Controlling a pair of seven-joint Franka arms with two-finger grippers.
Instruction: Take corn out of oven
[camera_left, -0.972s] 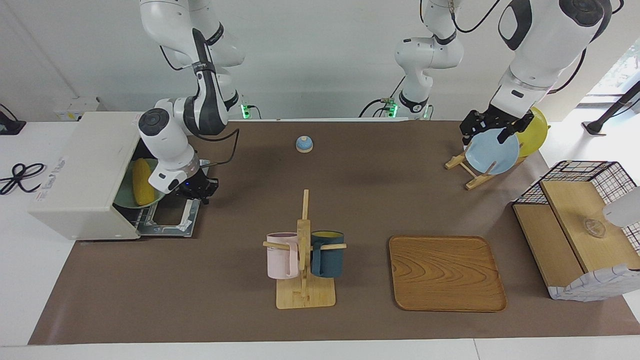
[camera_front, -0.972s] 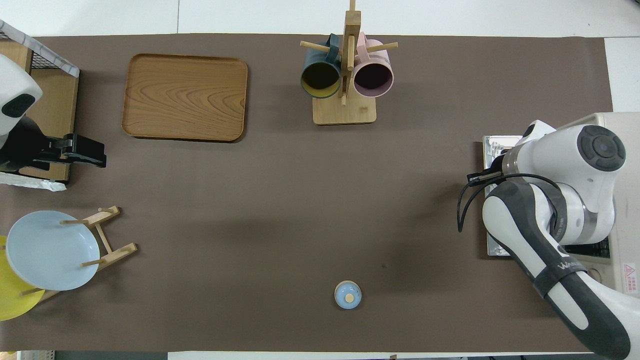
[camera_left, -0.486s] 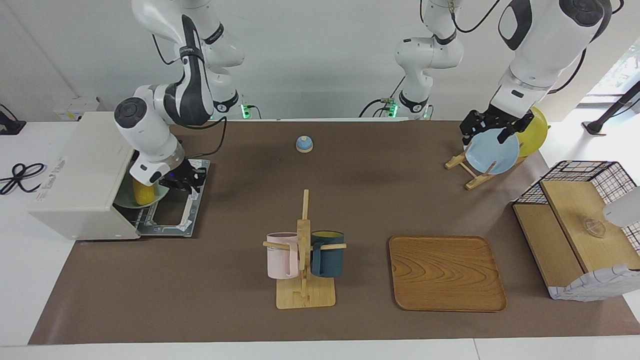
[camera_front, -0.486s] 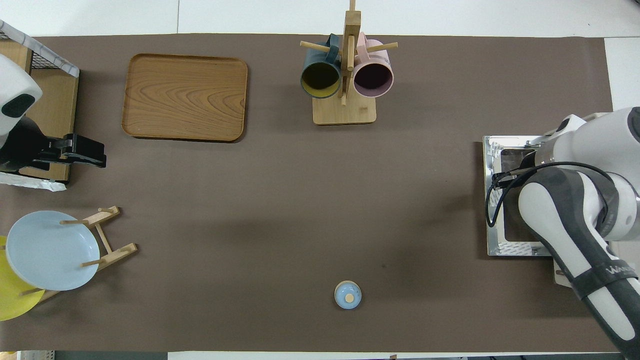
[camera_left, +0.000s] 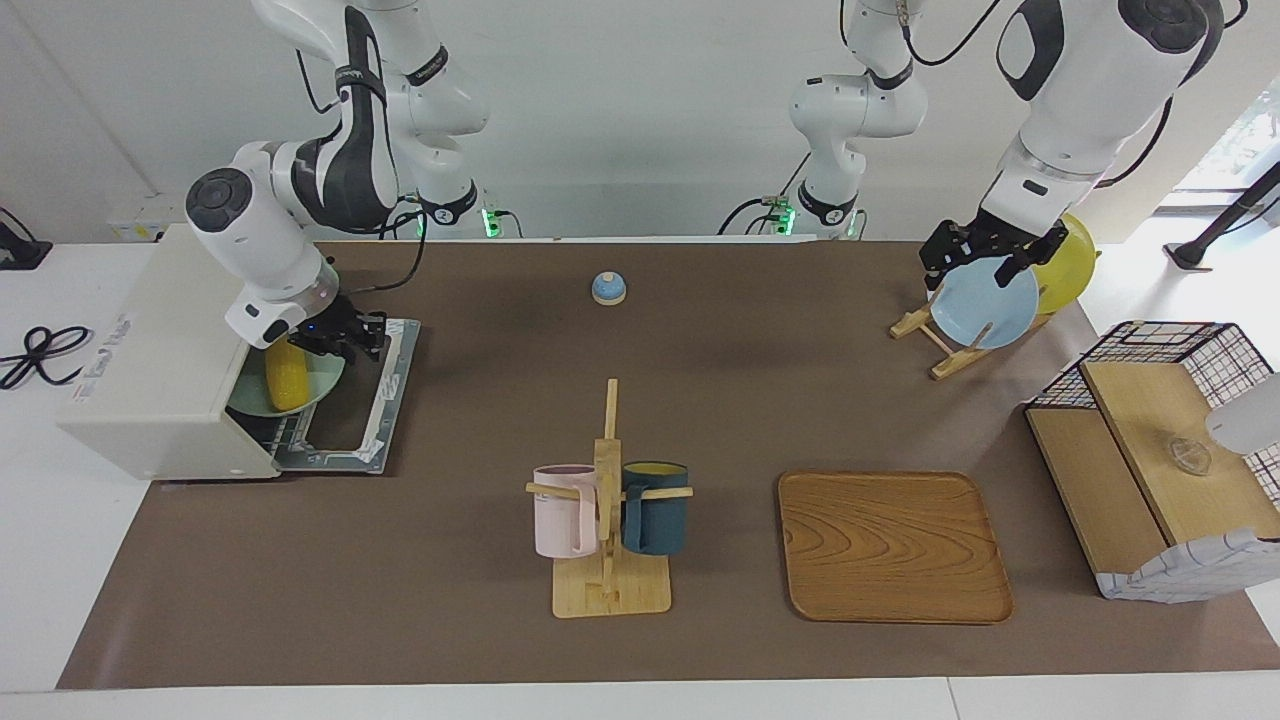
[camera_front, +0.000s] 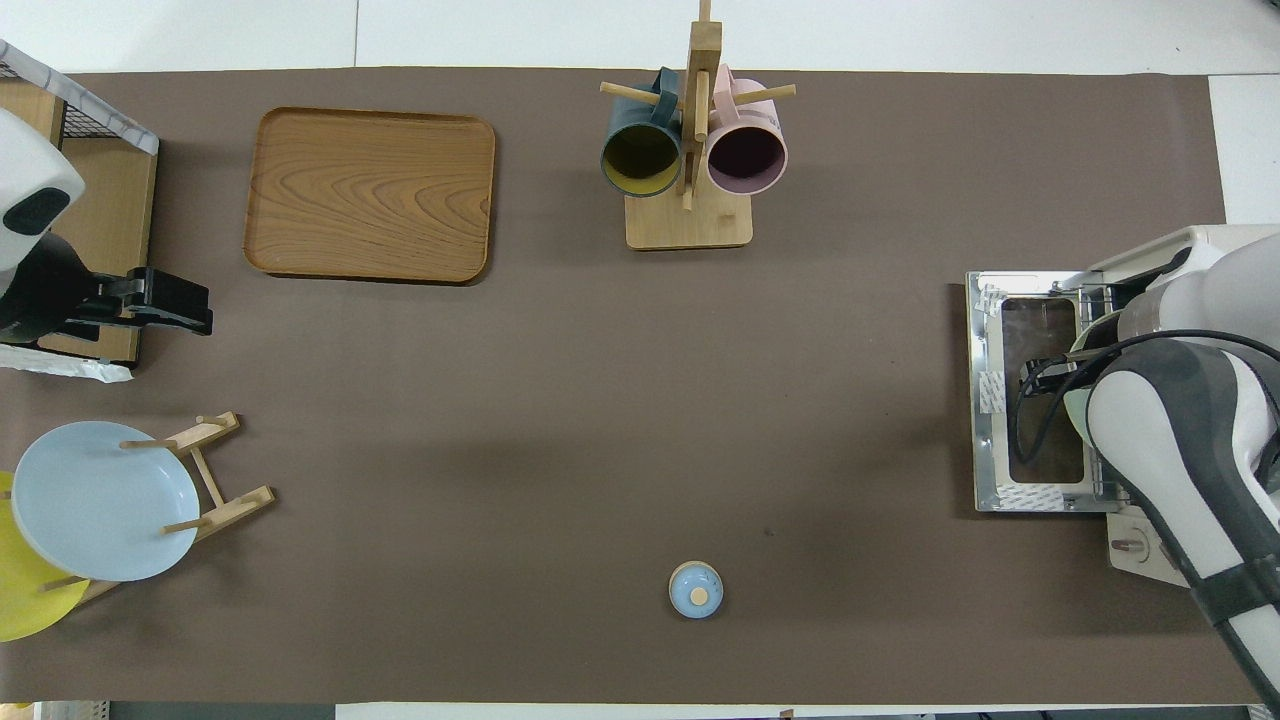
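Note:
The cream-white oven (camera_left: 160, 340) stands at the right arm's end of the table, its door (camera_left: 385, 400) folded down flat on the mat. The yellow corn (camera_left: 283, 380) lies on a pale green plate (camera_left: 315, 392) in the oven's mouth. My right gripper (camera_left: 345, 338) is at the oven's mouth, over the plate and close to the corn's end nearer the robots, which the wrist hides. In the overhead view the right arm covers the corn; the gripper's fingers, the plate's edge, the oven (camera_front: 1215, 240) and its door (camera_front: 990, 400) show. My left gripper (camera_left: 985, 262) waits open, high up between the basket shelf and the plate rack.
A mug rack (camera_left: 610, 500) with a pink and a dark teal mug stands mid-table. A wooden tray (camera_left: 893, 545) lies beside it. A small blue knobbed lid (camera_left: 608, 288), a plate rack with a blue plate (camera_left: 985, 305) and a wire-and-wood basket shelf (camera_left: 1160, 450) are also here.
My right arm has swung from over the open door in toward the oven's mouth, and its gripper now sits by the corn. The left arm has not moved.

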